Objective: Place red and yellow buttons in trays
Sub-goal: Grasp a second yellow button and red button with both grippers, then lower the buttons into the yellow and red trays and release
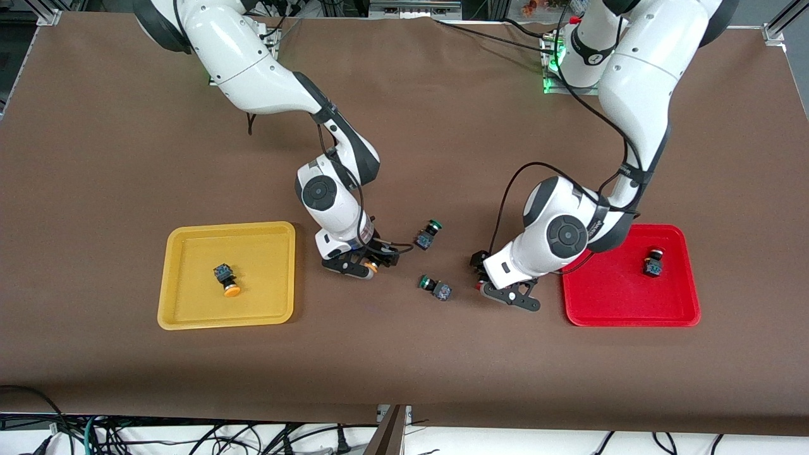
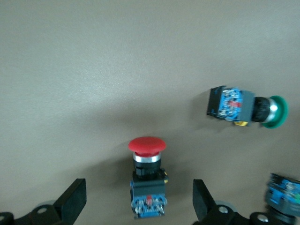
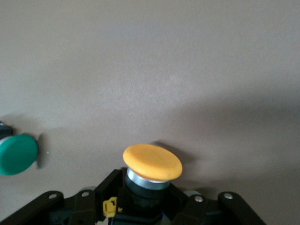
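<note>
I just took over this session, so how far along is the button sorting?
Done: one yellow button lies in the yellow tray and one red button in the red tray. In hand: the right pincer is shut on the second yellow button. Left: the open left pincer straddles the second red button, not yet gripped. Both then need traying.

The counter [image 1: 404,354] is brown. One tray [image 1: 189,319] is yellow and holds a button with an orange cap [image 1: 231,291]. The other tray [image 1: 607,303] is red. The right hand [image 1: 370,265] is black and pinches a yellow-orange cap [image 3: 152,161]. Between the left hand's [image 2: 139,201] black fingers [image 2: 72,199] sits a red cap [image 2: 147,146] on a black and blue body. Two nearby buttons [image 1: 428,234] have green caps.
</note>
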Action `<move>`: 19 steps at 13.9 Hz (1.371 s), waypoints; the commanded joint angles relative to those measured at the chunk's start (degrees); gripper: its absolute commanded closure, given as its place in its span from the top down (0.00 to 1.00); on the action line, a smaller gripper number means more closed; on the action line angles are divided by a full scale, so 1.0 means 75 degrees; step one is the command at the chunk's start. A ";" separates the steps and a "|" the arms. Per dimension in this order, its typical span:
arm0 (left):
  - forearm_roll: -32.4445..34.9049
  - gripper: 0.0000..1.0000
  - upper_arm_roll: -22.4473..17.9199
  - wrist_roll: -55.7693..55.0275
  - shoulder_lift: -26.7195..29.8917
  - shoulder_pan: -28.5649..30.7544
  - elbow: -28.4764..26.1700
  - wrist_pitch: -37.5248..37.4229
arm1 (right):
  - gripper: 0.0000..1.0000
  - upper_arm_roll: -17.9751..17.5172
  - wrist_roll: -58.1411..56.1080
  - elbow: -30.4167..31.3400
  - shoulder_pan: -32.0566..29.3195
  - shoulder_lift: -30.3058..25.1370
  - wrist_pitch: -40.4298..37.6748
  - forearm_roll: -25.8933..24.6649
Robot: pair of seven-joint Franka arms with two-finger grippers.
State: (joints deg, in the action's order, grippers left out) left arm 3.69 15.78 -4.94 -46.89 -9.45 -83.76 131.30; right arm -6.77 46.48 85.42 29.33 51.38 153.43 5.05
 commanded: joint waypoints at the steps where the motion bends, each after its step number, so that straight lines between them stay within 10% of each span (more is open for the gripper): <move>1: 0.0515 1.00 -0.0112 0.0003 -0.0299 -0.0170 0.0281 0.0025 | 0.37 0.0058 -0.0523 -0.0116 -0.0300 -0.0333 -0.0742 -0.0099; 6: 0.0563 1.00 -0.0427 -0.0911 -0.0428 -0.0743 0.0281 0.0025 | 0.37 0.0058 -0.3179 -0.0093 -0.1552 -0.1154 -0.2746 -0.0088; 8: 0.0563 0.36 -0.0615 -0.0947 -0.0416 -0.0920 0.0281 0.0013 | 0.37 0.0128 -0.4713 -0.0011 -0.2220 -0.1342 -0.3508 -0.0076; 10: 0.0563 0.03 -0.0627 -0.0935 -0.0381 -0.0862 0.0281 0.0002 | 0.39 0.0257 -0.5924 0.0315 -0.2748 -0.1483 -0.3816 -0.0006; 14: 0.0551 0.00 -0.0581 -0.0889 0.0051 -0.0232 0.0270 -0.0371 | 0.55 0.0234 -0.5846 0.0927 -0.2915 -0.1507 -0.3512 0.0731; 17: 0.0435 0.00 -0.0534 -0.0853 0.0776 0.0542 0.0014 -0.1157 | 0.99 0.0234 -0.5544 0.0892 -0.2915 -0.1542 -0.3570 0.0756; 19: 0.0434 0.00 -0.0534 -0.0853 0.1502 0.0953 -0.0851 -0.1147 | 0.99 0.0223 -0.5250 0.0857 -0.2903 -0.1775 -0.3617 0.0744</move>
State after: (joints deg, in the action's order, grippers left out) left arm 6.41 10.96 -10.95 -42.55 -5.06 -82.06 123.04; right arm -4.94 5.19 90.31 7.64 41.32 126.42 9.49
